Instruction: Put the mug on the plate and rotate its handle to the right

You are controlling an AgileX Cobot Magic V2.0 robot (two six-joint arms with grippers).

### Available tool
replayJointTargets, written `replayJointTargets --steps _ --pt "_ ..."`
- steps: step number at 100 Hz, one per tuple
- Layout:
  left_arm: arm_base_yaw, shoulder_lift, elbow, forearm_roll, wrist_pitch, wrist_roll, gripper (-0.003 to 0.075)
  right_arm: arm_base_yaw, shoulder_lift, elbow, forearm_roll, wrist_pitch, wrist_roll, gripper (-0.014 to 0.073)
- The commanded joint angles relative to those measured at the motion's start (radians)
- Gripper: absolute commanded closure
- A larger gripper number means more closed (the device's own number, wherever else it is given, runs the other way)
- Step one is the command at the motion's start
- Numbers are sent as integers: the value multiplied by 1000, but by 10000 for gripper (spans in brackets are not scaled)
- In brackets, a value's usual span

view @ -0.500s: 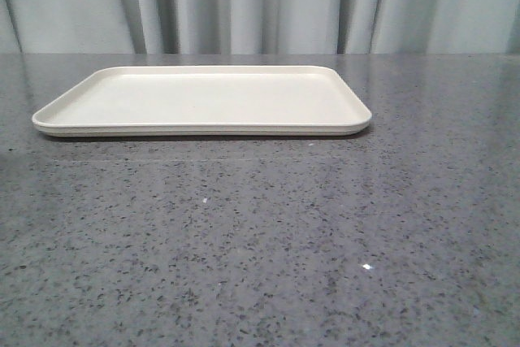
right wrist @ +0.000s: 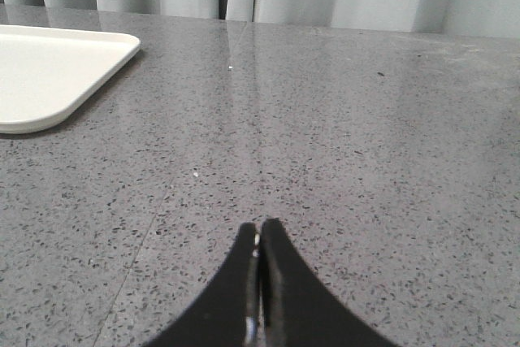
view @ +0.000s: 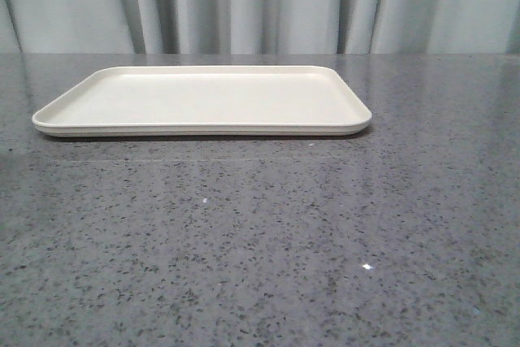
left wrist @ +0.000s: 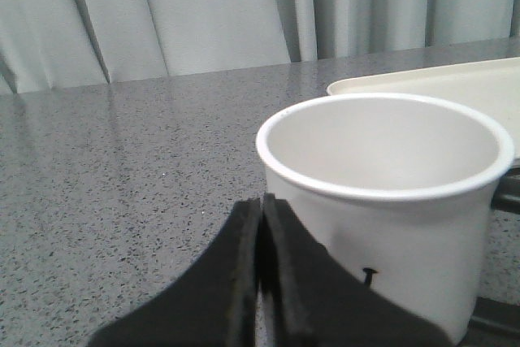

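Note:
The cream-white plate (view: 203, 101) lies flat on the grey speckled table in the front view, with nothing on it. The white mug (left wrist: 390, 201) shows only in the left wrist view, standing upright on the table just beside my left gripper (left wrist: 261, 205), which is shut and empty. A small black mark of the printed face shows on the mug's side. The handle is hidden. The plate's corner (left wrist: 439, 87) lies behind the mug. My right gripper (right wrist: 260, 229) is shut and empty over bare table, with the plate's corner (right wrist: 57, 79) some way off. Neither gripper shows in the front view.
A grey pleated curtain (view: 260, 6) hangs behind the table's far edge. The grey speckled tabletop (view: 260, 241) spreads in front of the plate.

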Motion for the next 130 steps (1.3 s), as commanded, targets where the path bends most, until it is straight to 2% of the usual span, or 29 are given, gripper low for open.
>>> replayJointTargets --steps 1,31,61,76,98,130 --pt "3 -30 13 -6 -86 -7 740 -5 -19 0 -2 -83 -9 658" --pt "3 -30 11 -6 -86 -7 740 -5 -19 0 -2 -90 -9 658" --pt "3 -30 -56 -131 -109 -13 740 -4 -19 -9 1 -321 -9 658" --pt "3 -16 -152 -191 -91 -13 740 -4 -18 -101 1 -239 -9 658" --pt "3 99 -402 -218 188 -13 740 -4 37 -306 1 4 -9 658" --pt "3 397 -779 -220 616 -13 740 -4 300 -611 1 293 -9 658"
